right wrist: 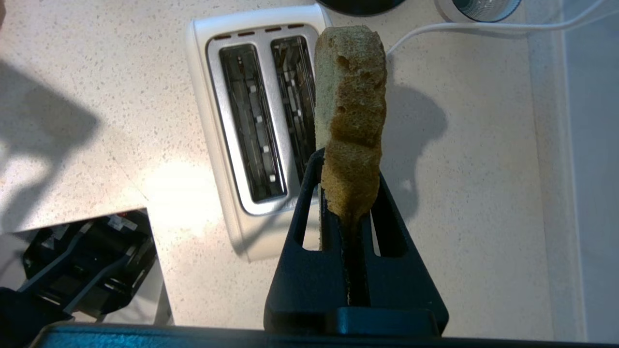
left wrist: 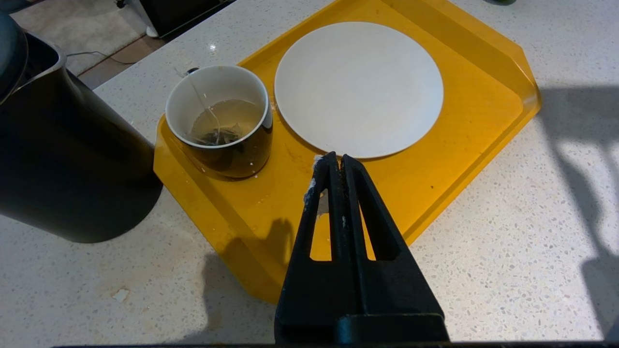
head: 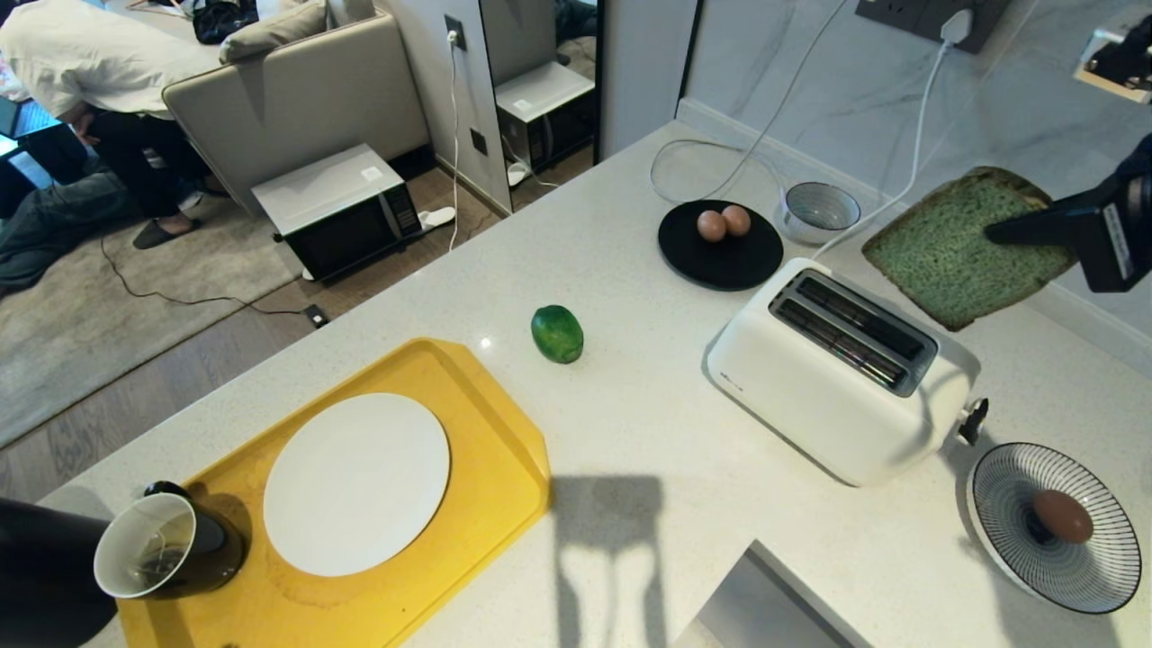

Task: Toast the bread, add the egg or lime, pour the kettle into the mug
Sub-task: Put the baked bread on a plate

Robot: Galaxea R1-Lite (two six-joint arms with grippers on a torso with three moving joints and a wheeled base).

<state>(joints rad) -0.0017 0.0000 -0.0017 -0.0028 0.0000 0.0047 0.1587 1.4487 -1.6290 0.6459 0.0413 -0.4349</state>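
Observation:
My right gripper is shut on the bread, a pale green slice with brown crust, held in the air beyond the white toaster. In the right wrist view the bread stands edge-on in the gripper, beside the toaster's empty slots. The lime lies on the counter. One egg sits in a striped bowl, two eggs on a black plate. The mug holds a tea bag and stands next to the black kettle. My left gripper hangs shut over the tray.
A yellow tray carries a white plate and the mug. A small grey bowl and white cables lie near the wall. The counter edge drops to the floor on the left, where a person sits by a sofa.

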